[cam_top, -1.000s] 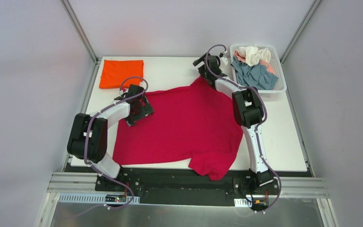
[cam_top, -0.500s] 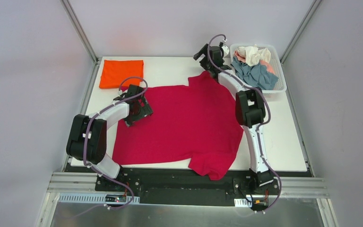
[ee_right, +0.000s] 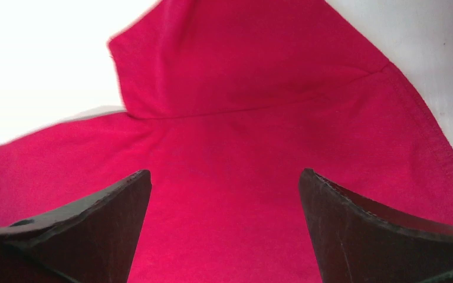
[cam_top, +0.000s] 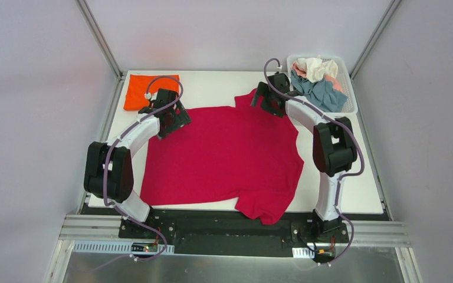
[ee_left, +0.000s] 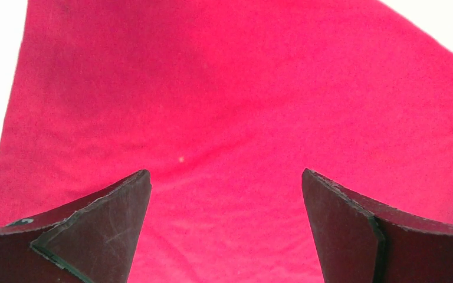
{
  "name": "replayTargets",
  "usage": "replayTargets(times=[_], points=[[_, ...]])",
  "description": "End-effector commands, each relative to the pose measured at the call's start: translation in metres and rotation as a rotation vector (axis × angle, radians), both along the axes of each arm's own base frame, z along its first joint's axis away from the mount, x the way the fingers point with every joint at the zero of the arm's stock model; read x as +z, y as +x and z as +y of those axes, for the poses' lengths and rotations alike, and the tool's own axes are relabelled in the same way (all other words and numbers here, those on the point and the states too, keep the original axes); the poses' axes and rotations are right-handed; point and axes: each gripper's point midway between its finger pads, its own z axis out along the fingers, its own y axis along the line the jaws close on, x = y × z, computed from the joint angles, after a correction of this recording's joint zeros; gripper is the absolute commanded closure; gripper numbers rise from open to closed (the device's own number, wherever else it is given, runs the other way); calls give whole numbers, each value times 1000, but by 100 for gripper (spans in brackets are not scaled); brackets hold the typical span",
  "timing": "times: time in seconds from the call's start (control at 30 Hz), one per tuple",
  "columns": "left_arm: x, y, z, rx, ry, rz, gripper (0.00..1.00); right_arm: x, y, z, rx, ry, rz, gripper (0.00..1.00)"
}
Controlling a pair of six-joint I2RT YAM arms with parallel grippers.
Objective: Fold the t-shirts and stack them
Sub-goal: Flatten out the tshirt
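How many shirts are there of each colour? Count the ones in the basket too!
red shirt: 1
orange shirt: 1
grey-blue shirt: 1
cream shirt: 1
pink shirt: 1
Total: 5 showing. The last three are bunched in the basket, so more could be hidden underneath.

Top cam: high, near edge, looks down over whole bench. Wrist cams: close above crimson t-shirt, shared w/ top.

Seen from above, the left gripper covers the red shirt's far left corner, and the right gripper hides part of its far sleeve. Right of the red shirt, the basket's crumpled shirts overlap too much to count.
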Motion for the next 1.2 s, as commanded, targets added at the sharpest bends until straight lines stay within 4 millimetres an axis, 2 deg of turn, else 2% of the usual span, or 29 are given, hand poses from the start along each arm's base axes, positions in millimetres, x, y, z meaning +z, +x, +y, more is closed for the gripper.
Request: replayTargets(times=[0.0, 0.23, 0.37, 0.53, 0.67, 0.77, 1.03, 1.17], points=[[-4, 22, 21, 36, 49, 19, 1, -21, -6, -7, 60, -122, 102, 1], [-33, 55, 34, 44, 58, 81, 1, -51, 23, -23, 7, -224, 135, 0], [-43, 70, 33, 36, 26, 100, 1, -67, 24, -35, -34, -245, 180, 1], [-51, 88, 36, 31, 54, 114, 1, -72, 26, -61, -112, -255, 196, 1], [-71, 98, 35, 25, 63, 157, 1, -72, 28, -80, -156, -264, 202, 1], [-77, 108, 31, 14, 47, 167, 1, -72, 32, -90, -178, -261, 200, 1], [-71, 135, 25, -8, 38, 137, 1, -65, 54, -97, -197, -245, 158, 1], [-52, 136, 20, -27, 15, 107, 1, -41, 58, -82, -130, -193, 127, 1]])
